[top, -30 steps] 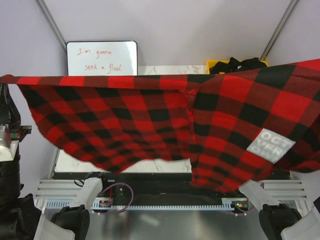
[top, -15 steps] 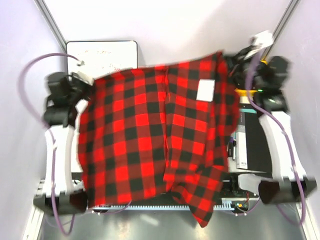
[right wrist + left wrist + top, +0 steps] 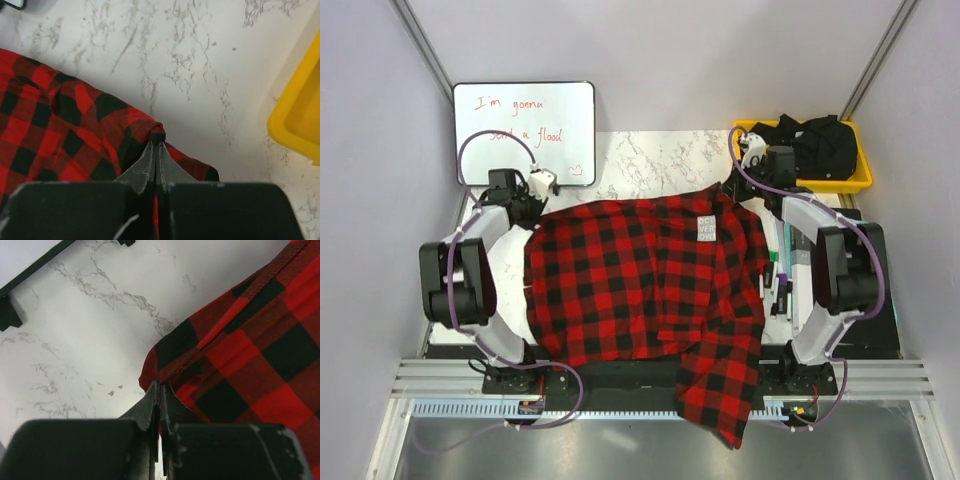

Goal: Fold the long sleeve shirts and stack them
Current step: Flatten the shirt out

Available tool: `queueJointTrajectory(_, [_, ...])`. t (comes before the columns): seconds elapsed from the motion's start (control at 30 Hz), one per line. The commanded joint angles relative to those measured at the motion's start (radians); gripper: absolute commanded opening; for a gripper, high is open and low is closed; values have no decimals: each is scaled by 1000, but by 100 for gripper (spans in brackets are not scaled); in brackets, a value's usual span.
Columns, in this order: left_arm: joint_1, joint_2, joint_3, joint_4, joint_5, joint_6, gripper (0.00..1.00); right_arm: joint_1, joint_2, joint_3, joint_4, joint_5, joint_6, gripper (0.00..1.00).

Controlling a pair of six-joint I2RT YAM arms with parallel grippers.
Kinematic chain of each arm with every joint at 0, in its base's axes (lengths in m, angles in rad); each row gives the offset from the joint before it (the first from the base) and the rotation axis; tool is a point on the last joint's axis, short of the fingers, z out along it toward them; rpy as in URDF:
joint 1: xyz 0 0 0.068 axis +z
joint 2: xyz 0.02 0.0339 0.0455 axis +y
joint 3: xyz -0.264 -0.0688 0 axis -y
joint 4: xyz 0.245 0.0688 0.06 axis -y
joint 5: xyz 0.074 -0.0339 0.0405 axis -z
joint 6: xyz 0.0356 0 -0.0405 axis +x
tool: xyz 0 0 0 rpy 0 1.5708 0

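A red-and-black checked flannel shirt (image 3: 640, 280) lies spread on the white marble table (image 3: 650, 160), a white label near its far right edge. One part hangs over the near table edge at the lower right. My left gripper (image 3: 528, 207) is shut on the shirt's far left corner; the left wrist view shows the cloth (image 3: 240, 340) pinched at my fingertips (image 3: 160, 385). My right gripper (image 3: 745, 190) is shut on the far right corner; the right wrist view shows a bunched fold of shirt (image 3: 75, 125) at my fingertips (image 3: 157, 140).
A whiteboard (image 3: 524, 130) with red writing stands at the back left. A yellow bin (image 3: 800, 180) holding dark clothes (image 3: 815, 140) sits at the back right, its corner in the right wrist view (image 3: 295, 120). Dark flat objects (image 3: 810, 300) lie right of the shirt.
The shirt was held high and stretched across the view a second ago. Both arms swung forward and down, and the shirt now lies flat on the table.
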State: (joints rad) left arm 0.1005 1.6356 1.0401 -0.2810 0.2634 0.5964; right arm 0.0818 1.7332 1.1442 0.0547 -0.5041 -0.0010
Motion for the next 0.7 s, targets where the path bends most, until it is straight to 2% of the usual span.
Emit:
queueJointTrajectory(0.0, [-1, 110, 150, 77, -19, 22, 2, 4, 121, 138, 59, 47, -25, 0])
queueJointTrajectory(0.1, [-1, 156, 208, 68, -41, 8, 2, 9, 178, 198, 57, 94, -10, 0])
queueJointTrajectory(0.17, [-1, 165, 236, 51, -43, -24, 6, 9, 207, 235, 42, 102, -1, 22])
queueJointTrajectory(0.2, [-1, 167, 265, 20, -43, -39, 18, 9, 213, 277, -4, 114, 30, 32])
queueJointTrajectory(0.23, [1, 152, 277, 2, -33, -55, 23, 9, 213, 296, -38, 122, 32, 60])
queueJointTrajectory(0.27, [-1, 135, 284, -16, -17, -63, 29, 7, 197, 311, -70, 127, 26, 70])
queueJointTrajectory(0.3, [-1, 113, 272, -41, 0, -60, 44, 4, 180, 324, -134, 133, 21, 75])
queueJointTrajectory(0.33, [-2, 52, 261, -47, 26, -58, 50, 0, 160, 327, -157, 134, 13, 83])
queueJointTrajectory(0.4, [-7, -6, 248, -113, 71, -40, 55, -11, 94, 331, -223, 147, -20, 87])
queueJointTrajectory(0.43, [-10, -32, 250, -156, 147, -29, 56, -17, 72, 336, -246, 148, -28, 88])
queueJointTrajectory(0.5, [-42, -133, 232, -226, 255, 35, 56, -36, 17, 341, -327, 87, -24, 85])
queueJointTrajectory(0.53, [-71, -173, 210, -275, 314, 74, 56, -45, -19, 335, -354, 61, -21, 81])
queueJointTrajectory(0.57, [-170, -263, 149, -290, 319, 88, 56, -45, -36, 327, -380, 15, -17, 79])
queueJointTrajectory(0.63, [-296, -356, 79, -340, 324, 132, 57, -45, -92, 283, -452, -40, -1, 73])
queueJointTrajectory(0.67, [-429, -434, 4, -346, 324, 132, 58, -45, -112, 261, -470, -81, 16, 71])
